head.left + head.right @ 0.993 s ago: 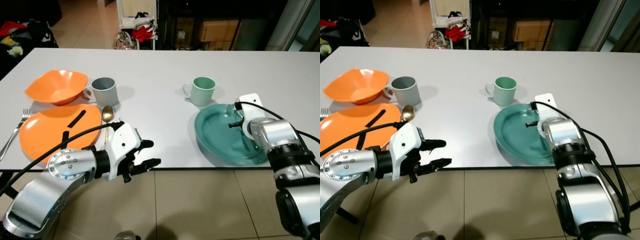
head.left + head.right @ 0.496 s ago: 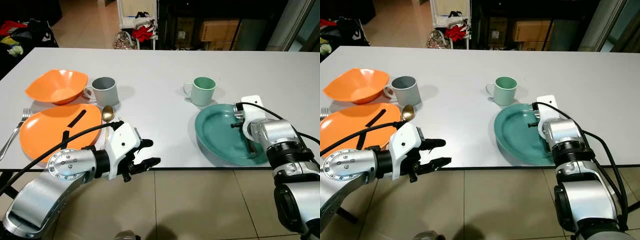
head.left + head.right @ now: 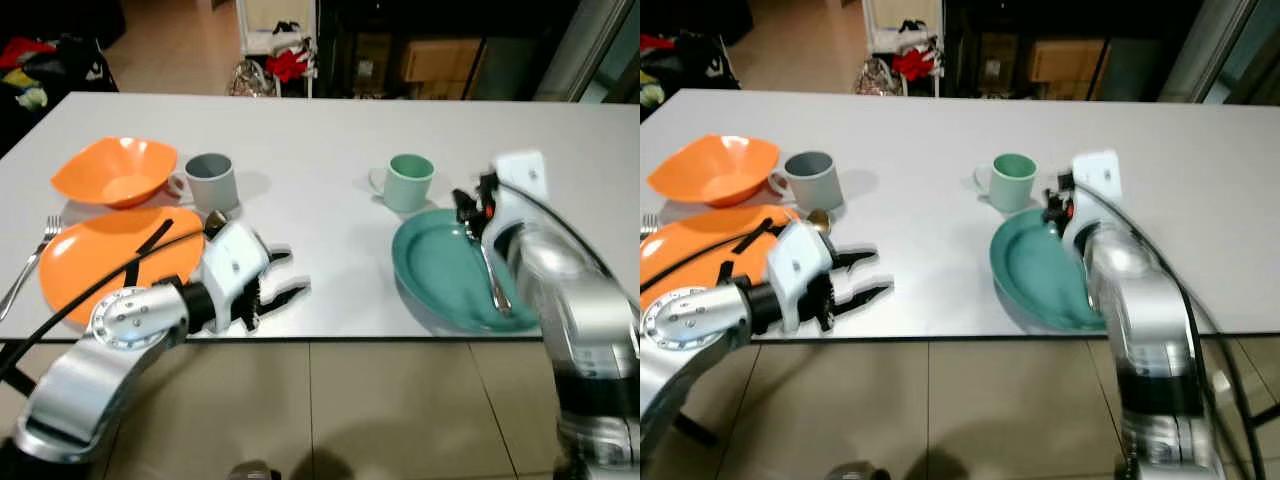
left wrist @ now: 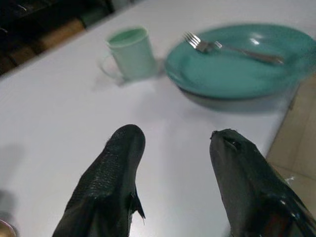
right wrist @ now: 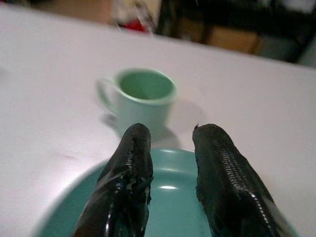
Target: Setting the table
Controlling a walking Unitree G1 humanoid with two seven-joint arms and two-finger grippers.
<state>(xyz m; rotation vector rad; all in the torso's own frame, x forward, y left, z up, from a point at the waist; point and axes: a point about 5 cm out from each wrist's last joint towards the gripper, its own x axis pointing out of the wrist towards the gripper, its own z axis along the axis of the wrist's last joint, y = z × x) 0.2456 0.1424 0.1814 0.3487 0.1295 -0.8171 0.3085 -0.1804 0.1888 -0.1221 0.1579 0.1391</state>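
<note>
Left eye view, table [image 3: 300, 130], setting in progress.

Left place: orange plate [image 3: 95, 255] near the edge, orange bowl [image 3: 115, 172] and grey mug [image 3: 210, 180] beyond it, fork [image 3: 28, 268] on its left, gold spoon [image 3: 215, 222] on its right; I judge this place complete.

Right place: teal plate [image 3: 450, 275], green mug [image 3: 408, 181] behind, a fork [image 4: 232, 48] lying on the plate, likely awaiting a move beside it.

Left gripper [image 3: 275, 280]: jaws wide apart, empty, over bare table.

Right gripper [image 5: 170, 168]: jaws slightly parted, holding nothing, above the plate's far rim.
</note>
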